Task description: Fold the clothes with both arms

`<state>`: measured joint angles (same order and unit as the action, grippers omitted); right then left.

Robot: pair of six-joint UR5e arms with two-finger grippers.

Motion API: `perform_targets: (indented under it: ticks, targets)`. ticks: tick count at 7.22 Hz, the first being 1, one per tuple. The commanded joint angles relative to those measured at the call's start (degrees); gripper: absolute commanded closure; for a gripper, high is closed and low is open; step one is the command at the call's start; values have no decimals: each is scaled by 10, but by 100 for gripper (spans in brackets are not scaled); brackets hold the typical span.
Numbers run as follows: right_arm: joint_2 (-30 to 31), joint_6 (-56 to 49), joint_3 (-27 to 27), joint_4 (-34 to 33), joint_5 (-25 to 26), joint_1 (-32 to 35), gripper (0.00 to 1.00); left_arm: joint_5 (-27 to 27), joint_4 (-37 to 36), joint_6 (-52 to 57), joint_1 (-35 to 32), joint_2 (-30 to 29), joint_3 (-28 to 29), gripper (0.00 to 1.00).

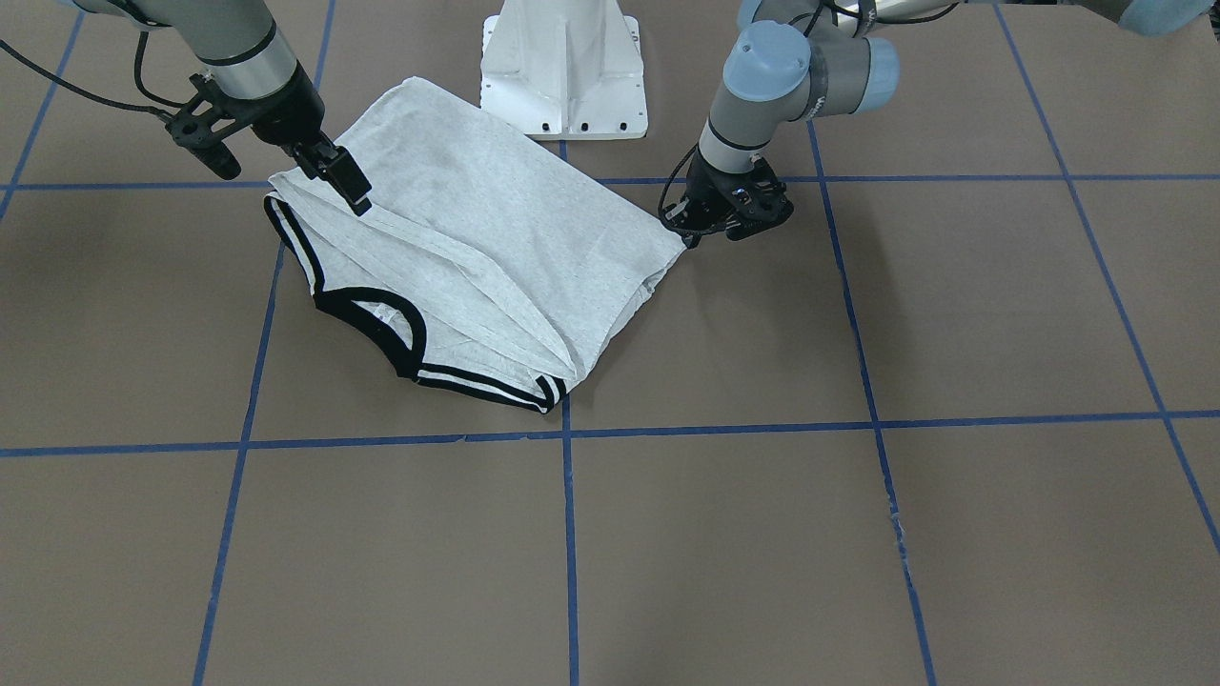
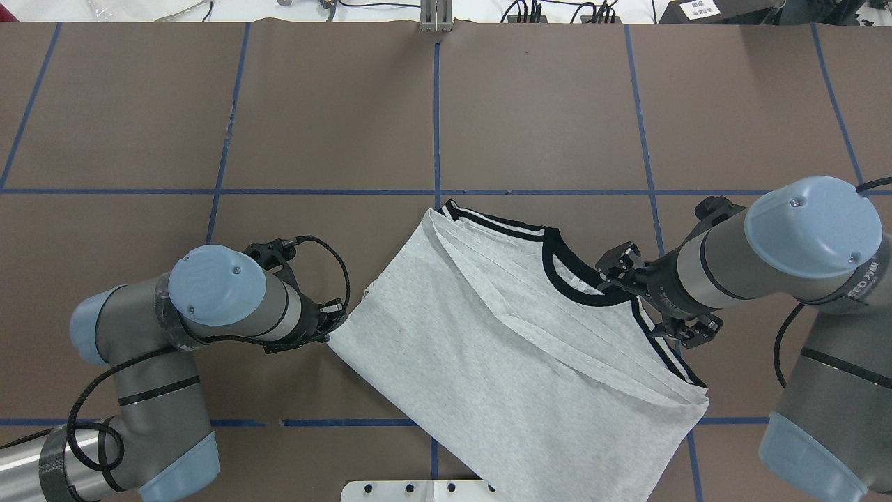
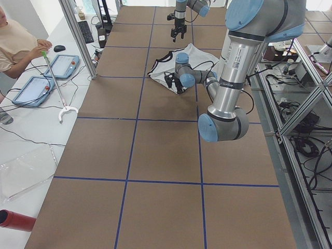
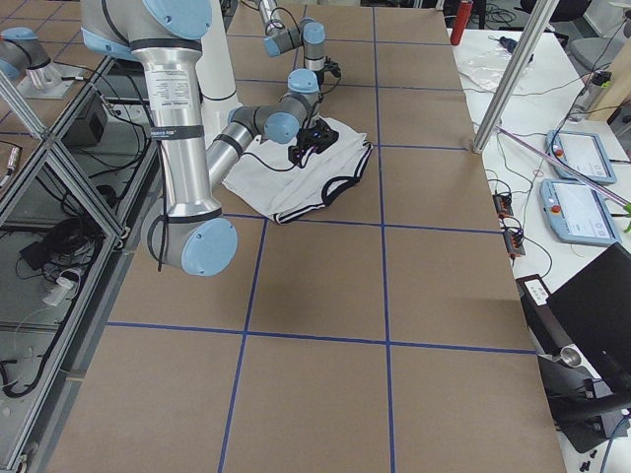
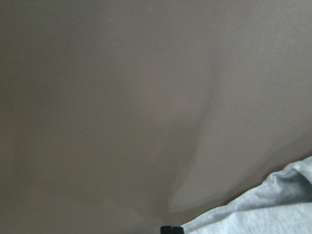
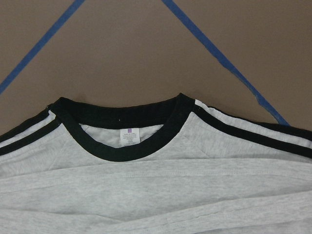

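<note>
Tension first: I would move the left gripper (image 1: 688, 232) and right gripper (image 1: 351, 189) together across the T-shirt (image 1: 496, 229); the left one's fingers pinch cloth, the right one's are open and empty.

We find the table (image 1: 858, 534) brightly and evenly lit from above. Shadows on it are soft, wide smudges, and the shirt (image 1: 496, 238) throws only a thin dark rim along its edges. In the overhead view a cap (image 2: 812, 223) carries a mild sheen, and the white strip (image 2: 209, 8) past the table's far edge is nearly blown out. Both side views are wide-angle (a post (image 4: 513, 69) leans toward the corner). The right wrist view is crisp, and we can make out the weave. The left wrist view is dim and soft — out of focus throughout, with one vague wedge of shadow across the brown.
</note>
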<state>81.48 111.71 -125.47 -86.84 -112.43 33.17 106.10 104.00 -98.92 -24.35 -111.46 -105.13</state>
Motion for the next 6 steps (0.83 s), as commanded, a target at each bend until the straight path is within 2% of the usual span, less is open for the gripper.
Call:
perform_targets:
  ticks: [1, 2, 3, 4, 5, 6]
  targets:
    - [0, -2, -2, 0, 4, 9, 0, 2, 6, 82, -64, -13, 23, 100]
    - [-1, -6, 1, 2, 5, 8, 0, 2, 8, 131, -118, -61, 72, 100]
    - [-30, -5, 6, 1, 9, 10, 0, 2, 31, 139, -160, -112, 138, 100]
    - [-39, -8, 6, 2, 15, 20, 0, 1, 79, 139, -180, -152, 208, 100]
    - [-81, -9, 14, 0, 47, 25, 0, -9, 123, 139, -200, -192, 271, 100]
    - [-87, -8, 14, 0, 63, 26, 0, -33, 159, 137, -204, -250, 366, 100]
